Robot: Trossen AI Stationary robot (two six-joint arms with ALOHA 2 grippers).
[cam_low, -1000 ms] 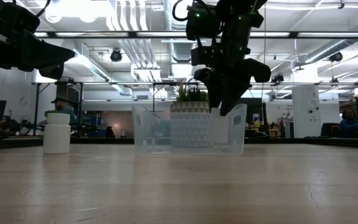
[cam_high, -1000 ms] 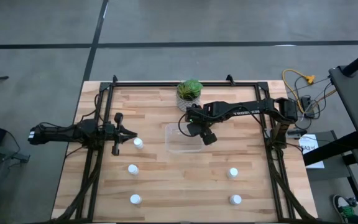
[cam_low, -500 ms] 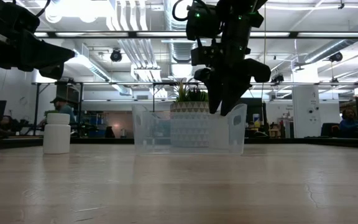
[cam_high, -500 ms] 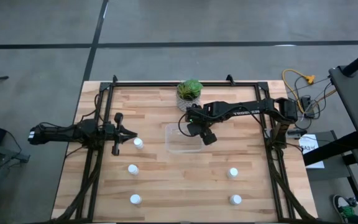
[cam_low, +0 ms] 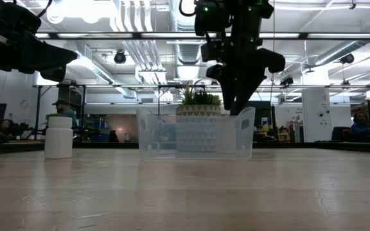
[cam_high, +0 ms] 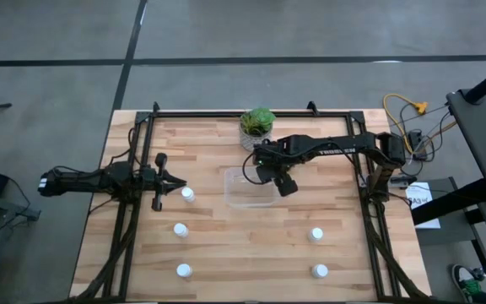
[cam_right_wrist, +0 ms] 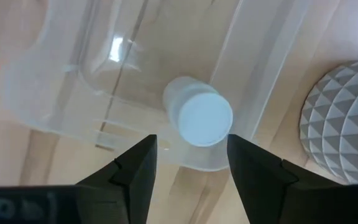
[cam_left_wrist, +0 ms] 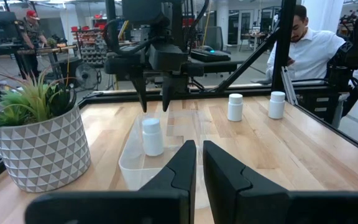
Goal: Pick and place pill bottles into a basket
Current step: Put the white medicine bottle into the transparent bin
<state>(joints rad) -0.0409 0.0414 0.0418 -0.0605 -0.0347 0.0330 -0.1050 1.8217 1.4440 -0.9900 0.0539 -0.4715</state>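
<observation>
While the right pincer [cam_high: 266, 175] hung over the upper right corner of the basket [cam_high: 249, 199], near the middle of the high view, its fingers [cam_right_wrist: 135, 171] stood spread with nothing between them. Directly beneath them, one pill bottle [cam_right_wrist: 197, 113] stood upright inside the basket, close to a rounded corner and beside the plant pot [cam_high: 257, 126]. The left pincer [cam_high: 178, 182] waited at the left of the frame, just beside another bottle [cam_high: 188, 194], its fingers [cam_left_wrist: 180, 167] pressed nearly together and gripping nothing. Four more bottles stood apart on the table [cam_high: 226, 253]: two in the lower left [cam_high: 180, 229] [cam_high: 183, 270] and two in the lower right [cam_high: 316, 234] [cam_high: 319, 270]. In the left wrist view, a person [cam_left_wrist: 309, 40] in a white shirt sat beyond the table.
</observation>
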